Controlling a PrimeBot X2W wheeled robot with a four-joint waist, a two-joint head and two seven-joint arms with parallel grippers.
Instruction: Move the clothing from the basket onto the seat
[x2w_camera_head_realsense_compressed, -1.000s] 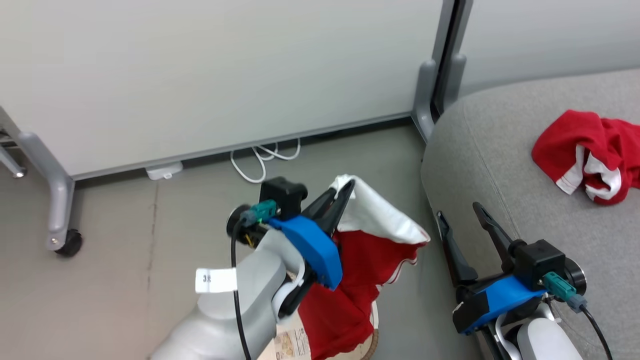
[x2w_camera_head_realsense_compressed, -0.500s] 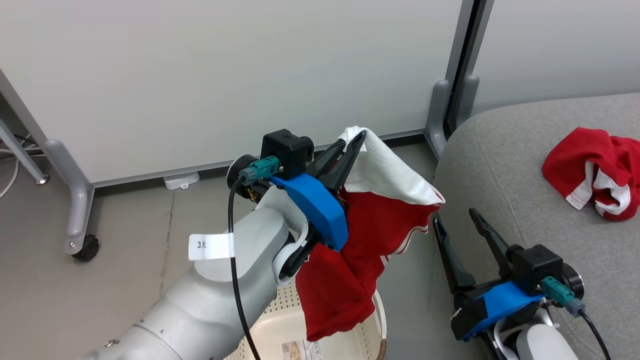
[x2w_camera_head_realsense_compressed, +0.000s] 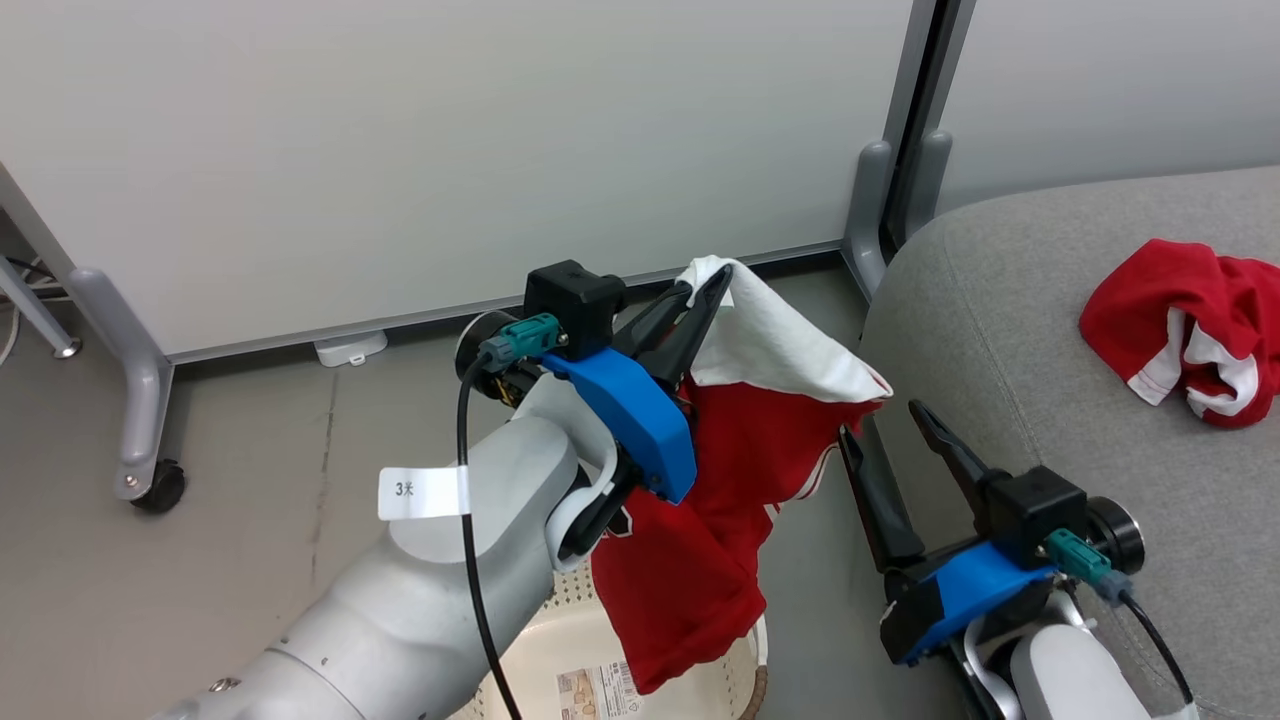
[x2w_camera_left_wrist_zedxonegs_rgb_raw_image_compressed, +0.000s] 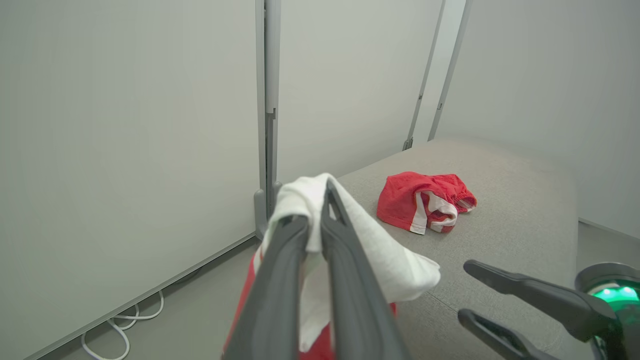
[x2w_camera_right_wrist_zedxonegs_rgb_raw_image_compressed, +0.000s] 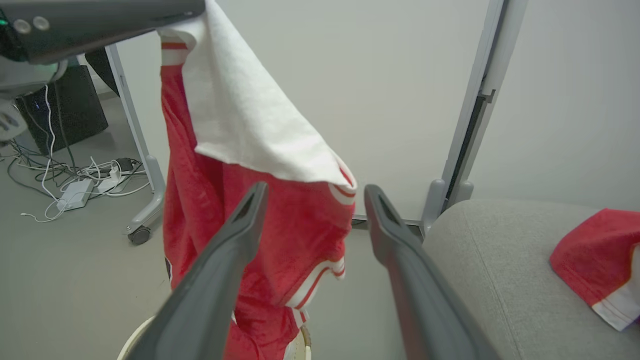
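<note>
Red garment (x2w_camera_head_realsense_compressed: 740, 440) with a white panel is gripped at its white edge by the left end effector (x2w_camera_head_realsense_compressed: 708, 280), fingers pressed together, and is hung above the cream laundry basket (x2w_camera_head_realsense_compressed: 545, 650). The right end effector (x2w_camera_head_realsense_compressed: 882, 420) is held wide and empty beside the grey seat (x2w_camera_head_realsense_compressed: 1000, 330), where a second red garment (x2w_camera_head_realsense_compressed: 1180, 310) is lying crumpled.

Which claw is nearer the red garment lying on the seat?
Right. The right claw hangs open by the seat's edge, short of the lying garment; the left claw is farther off, above the basket, shut on the hanging garment.
</note>
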